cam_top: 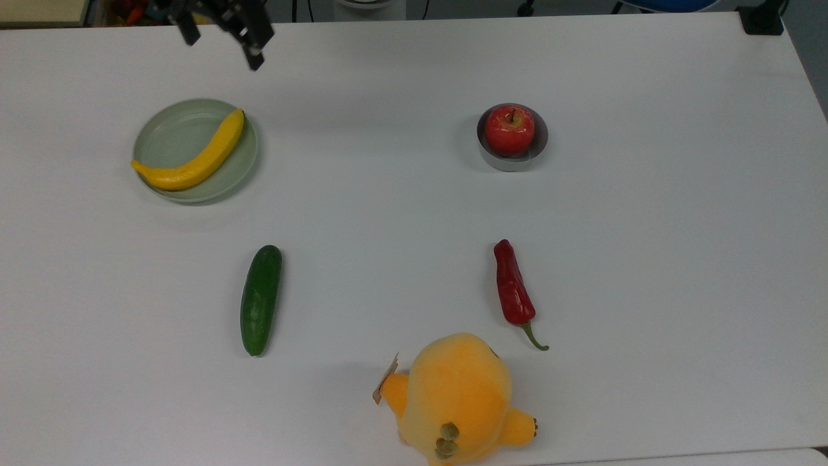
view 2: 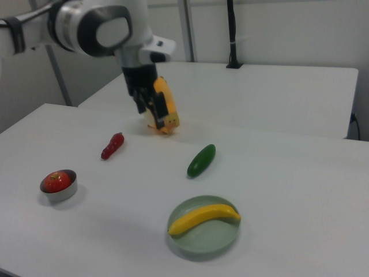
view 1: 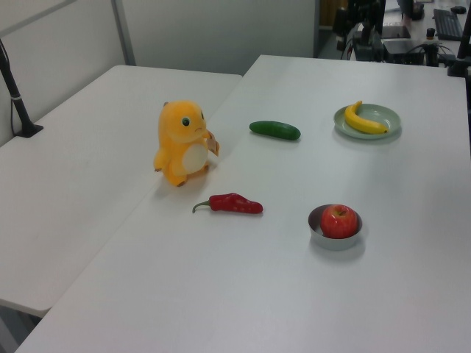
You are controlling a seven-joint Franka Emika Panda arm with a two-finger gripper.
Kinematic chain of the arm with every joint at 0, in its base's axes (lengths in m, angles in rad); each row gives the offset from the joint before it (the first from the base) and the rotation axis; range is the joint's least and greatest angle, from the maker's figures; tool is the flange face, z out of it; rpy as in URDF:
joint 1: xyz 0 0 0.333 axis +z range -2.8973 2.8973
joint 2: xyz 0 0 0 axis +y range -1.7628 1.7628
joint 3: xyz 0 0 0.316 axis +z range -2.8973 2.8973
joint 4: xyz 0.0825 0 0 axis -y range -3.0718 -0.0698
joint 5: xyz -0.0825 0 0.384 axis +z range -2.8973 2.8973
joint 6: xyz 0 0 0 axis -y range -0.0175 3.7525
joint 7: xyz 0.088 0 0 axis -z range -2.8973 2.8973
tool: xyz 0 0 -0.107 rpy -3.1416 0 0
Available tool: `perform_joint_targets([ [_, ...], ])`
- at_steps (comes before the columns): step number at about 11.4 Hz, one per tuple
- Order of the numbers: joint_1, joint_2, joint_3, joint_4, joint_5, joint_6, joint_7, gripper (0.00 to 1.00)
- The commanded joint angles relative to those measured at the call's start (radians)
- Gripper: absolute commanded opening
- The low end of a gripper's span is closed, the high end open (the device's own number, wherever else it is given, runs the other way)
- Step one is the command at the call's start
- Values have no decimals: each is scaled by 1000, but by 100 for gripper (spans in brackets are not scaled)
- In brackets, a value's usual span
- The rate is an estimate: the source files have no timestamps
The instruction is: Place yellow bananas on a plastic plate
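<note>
The yellow banana (cam_top: 194, 158) lies curved across the pale green plastic plate (cam_top: 171, 133) at the top view's left, with nothing touching it. It also rests on the plate (view 1: 388, 116) in the left view as the banana (view 1: 363, 120), and on the plate (view 2: 202, 243) in the right view as the banana (view 2: 203, 218). My gripper (cam_top: 222, 39) hangs open and empty high above the table, beyond the plate's far side in the top view. In the right view the gripper (view 2: 152, 108) is well above the table, in front of the plush toy.
A green cucumber (cam_top: 261, 299) lies below the plate in the top view. A red chili (cam_top: 512, 291) lies to its right. A red apple (cam_top: 510, 128) sits in a small grey metal dish (cam_top: 537, 152). An orange-yellow plush toy (cam_top: 456, 398) stands at the near edge.
</note>
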Motion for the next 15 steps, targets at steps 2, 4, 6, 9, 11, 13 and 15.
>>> perform_joint_targets([
  [2, -7, -49, 102, 94, 92, -209, 50, 100],
  [4, -5, -80, 160, 86, 111, -221, 87, 100],
  [6, 10, -121, 196, 55, 110, -212, 55, 100],
  [9, 39, -179, 226, -32, 100, -186, -75, 100],
  [11, 60, -184, 223, -57, 93, -142, -156, 100],
  [13, 68, -184, 222, -86, 91, -85, -260, 100],
  [15, 71, -174, 216, -92, 39, -14, -304, 100],
])
